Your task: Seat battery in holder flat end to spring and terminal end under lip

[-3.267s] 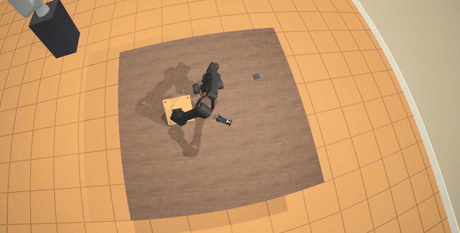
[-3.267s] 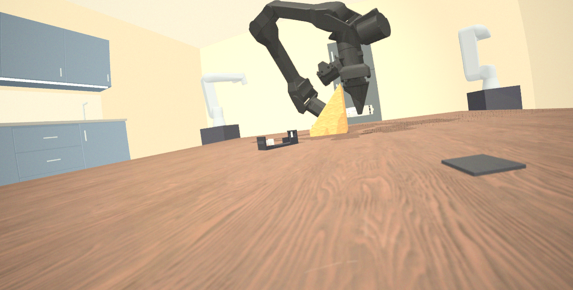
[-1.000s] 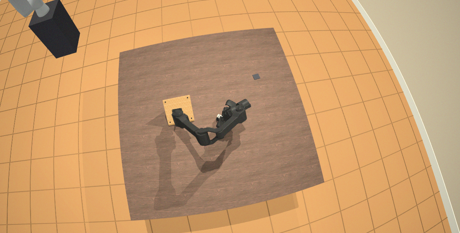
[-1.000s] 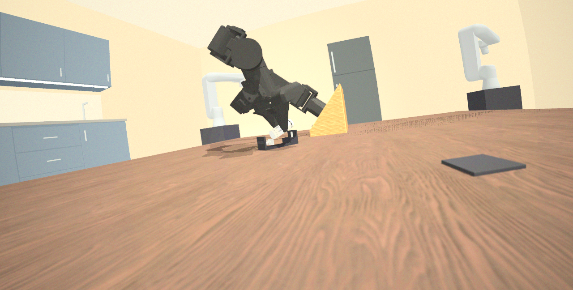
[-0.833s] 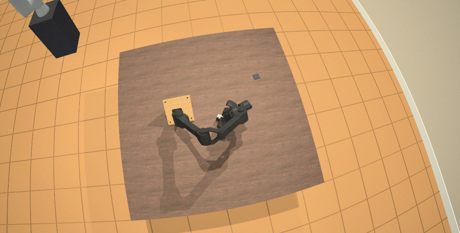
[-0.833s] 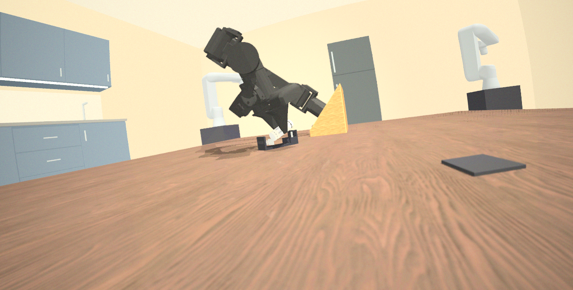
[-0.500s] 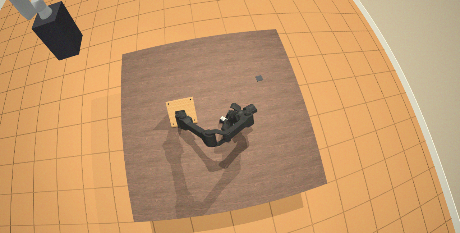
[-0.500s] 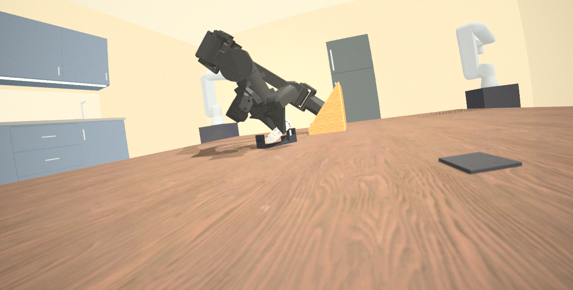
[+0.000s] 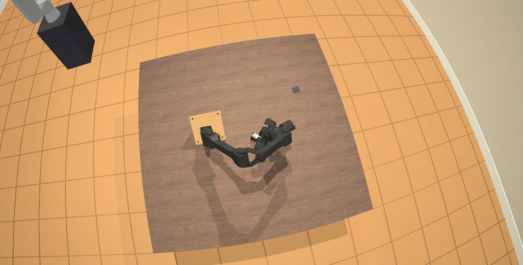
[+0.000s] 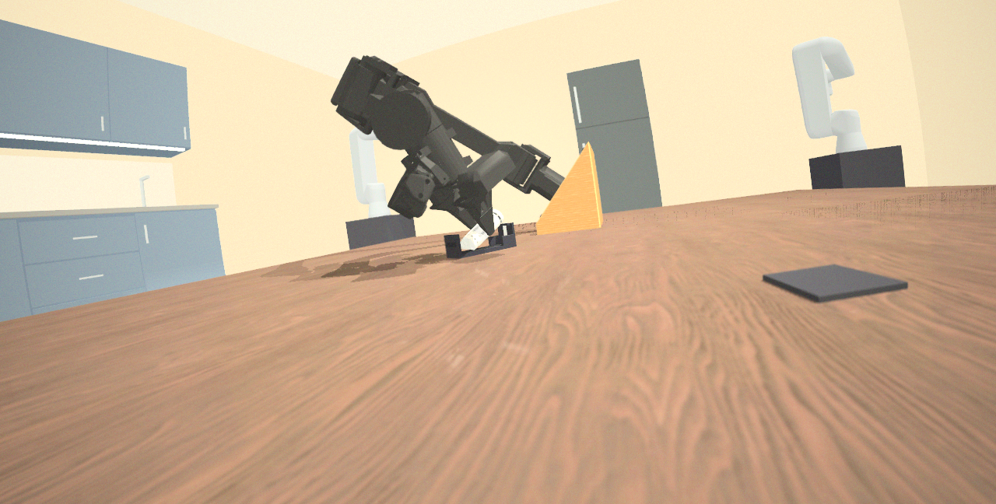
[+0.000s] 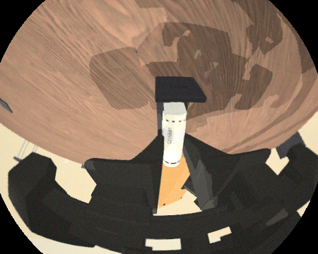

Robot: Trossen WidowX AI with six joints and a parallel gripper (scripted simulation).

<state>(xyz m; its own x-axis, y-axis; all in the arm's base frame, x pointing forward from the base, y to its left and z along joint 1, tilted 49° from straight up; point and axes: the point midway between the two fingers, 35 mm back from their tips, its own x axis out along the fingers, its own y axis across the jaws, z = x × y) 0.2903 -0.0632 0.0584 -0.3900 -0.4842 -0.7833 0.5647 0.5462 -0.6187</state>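
The white battery (image 9: 255,136) (image 10: 474,239) (image 11: 174,114) is tilted, its low end down inside the black holder (image 10: 452,246) (image 11: 178,88) at the spring-end wall. Its other end is raised above the holder's opposite, lip end, so it does not lie flat. In the wrist view it runs roughly in line with the holder. My gripper (image 10: 489,228) (image 11: 172,135) is shut on the battery around its middle to upper part, just above the holder. The spring is hidden behind the wall and the battery. The terminal and the lip contact are not clearly visible.
A thin dark square plate (image 9: 295,89) (image 10: 836,283) (image 11: 4,104) lies on the wooden table (image 9: 226,72) (image 10: 557,376), away from the holder. The arm's yellow base (image 9: 199,120) (image 10: 577,201) stands beyond the holder's lip end. Other robots stand on dark pedestals in the background.
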